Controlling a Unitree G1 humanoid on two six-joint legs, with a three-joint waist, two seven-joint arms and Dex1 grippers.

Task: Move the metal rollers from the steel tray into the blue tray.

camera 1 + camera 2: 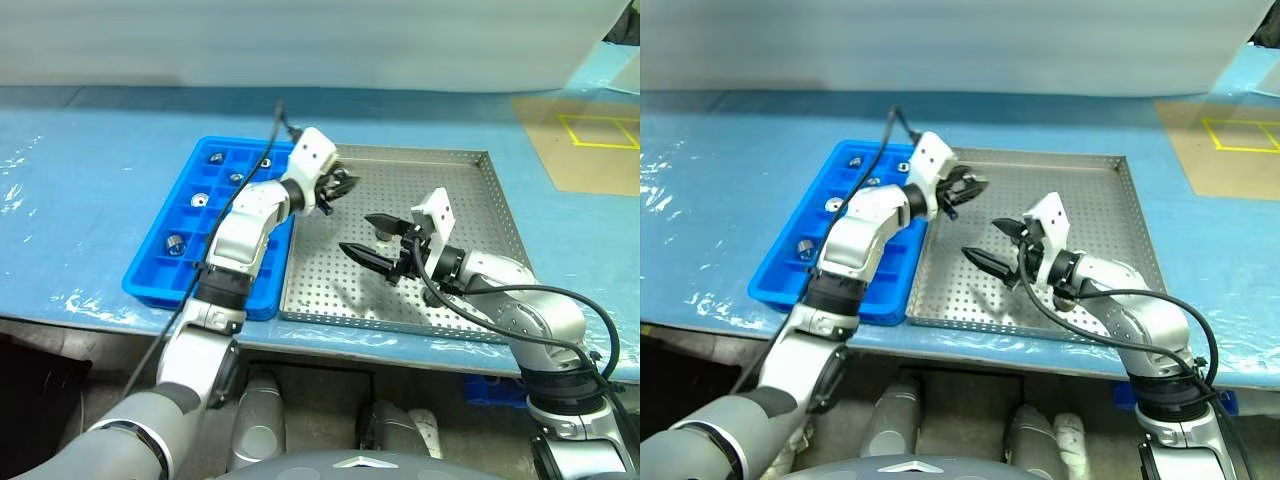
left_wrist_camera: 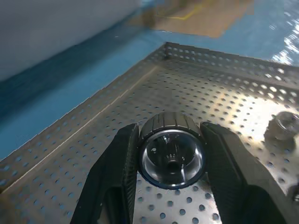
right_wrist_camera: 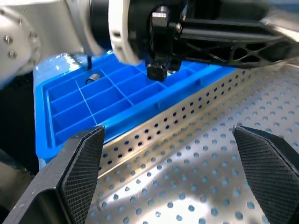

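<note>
The left gripper (image 2: 170, 161) pinches one metal roller (image 2: 172, 151) between its two black fingers (image 2: 114, 177), the roller's dark central hole facing the wrist camera. The gripper is held above the perforated floor of the steel tray (image 1: 455, 160), near the tray's edge that borders the blue tray (image 1: 150, 275). Another roller (image 2: 283, 127) lies on the steel tray's floor, off to one side of the gripper.

The right gripper (image 1: 374, 240) hovers over the middle of the steel tray with its fingers (image 3: 81, 161) spread wide and nothing between them, pointing toward the left gripper and the blue tray.

The blue tray sits just beside the steel tray on the robot's left, their rims touching or nearly so, on a tabletop (image 1: 80, 180) covered in blue. Several rollers (image 1: 200, 199) already rest in separate compartments of the blue tray, including one (image 1: 175, 243) toward its near end and one (image 1: 216, 157) toward its far end.
</note>
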